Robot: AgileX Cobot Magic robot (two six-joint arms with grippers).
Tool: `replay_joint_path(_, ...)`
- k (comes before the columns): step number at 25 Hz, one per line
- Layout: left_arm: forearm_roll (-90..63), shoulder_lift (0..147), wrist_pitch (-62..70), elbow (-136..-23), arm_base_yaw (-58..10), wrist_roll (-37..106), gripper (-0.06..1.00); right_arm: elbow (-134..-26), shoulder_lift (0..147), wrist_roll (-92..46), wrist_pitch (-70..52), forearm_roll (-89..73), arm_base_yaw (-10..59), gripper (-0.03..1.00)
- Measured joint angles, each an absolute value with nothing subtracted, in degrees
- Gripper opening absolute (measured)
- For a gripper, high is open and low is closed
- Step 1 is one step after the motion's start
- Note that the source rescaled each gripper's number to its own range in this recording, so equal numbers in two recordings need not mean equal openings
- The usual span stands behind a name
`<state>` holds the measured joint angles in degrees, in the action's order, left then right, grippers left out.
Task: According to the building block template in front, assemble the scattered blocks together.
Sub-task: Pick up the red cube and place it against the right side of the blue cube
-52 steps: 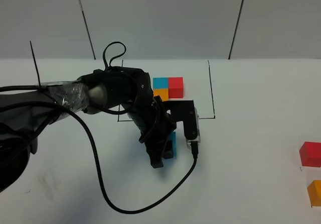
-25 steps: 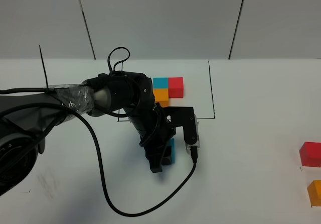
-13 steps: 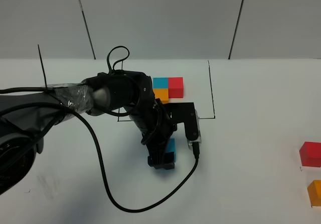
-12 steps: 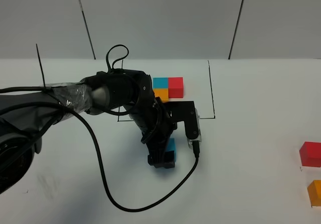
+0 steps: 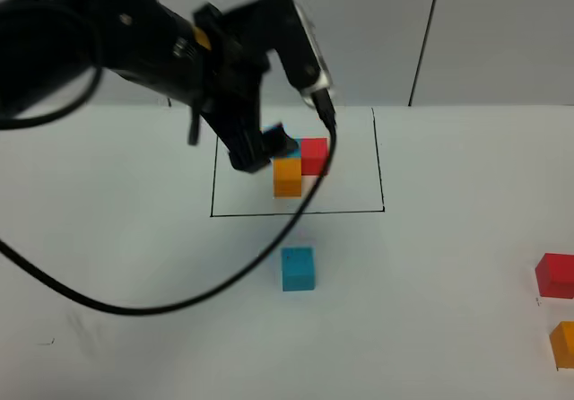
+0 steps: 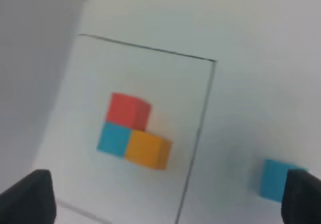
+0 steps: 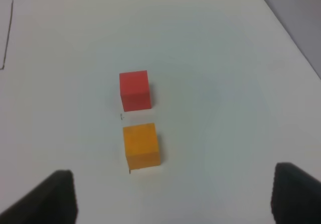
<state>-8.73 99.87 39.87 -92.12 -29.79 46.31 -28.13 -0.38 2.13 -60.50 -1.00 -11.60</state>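
Note:
The building block template is a blue, red and orange L inside a black outline; the left wrist view shows the template too. Of the scattered blocks, the blue cube sits alone on the table just in front of the outline, also seen as the blue cube. The red cube and orange cube lie at the far right edge. My left gripper hangs open and empty, high over the template's left side, blurred. My right gripper is open above the red cube and orange cube.
A black cable loops from the left arm down over the white table, left of the blue cube. Grey wall panels stand behind the table. The right arm is outside the exterior high view.
My left gripper has opened and moved away from the blue cube, which stays in front of the outline. The left arm has risen and swung back over the template. The right side is unchanged.

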Motion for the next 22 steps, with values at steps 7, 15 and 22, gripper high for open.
replay_joint_path(7,6.2,89.5,51.5,-92.1,-14.8,15.2,0.94,-28.1,-0.4,2.1,-60.5,-1.0,-11.6,0.66)
replay_joint_path(15,16.9,78.6,66.9,-92.1,-9.7,12.6,0.90,-28.1,-0.4,2.1,-60.5,-1.0,-11.6,0.66)
replay_joint_path(22,17.0,64.6,66.0,-92.1,-9.7,9.8,0.86,-28.1,-0.4,2.1,-60.5,-1.0,-11.6,0.66)
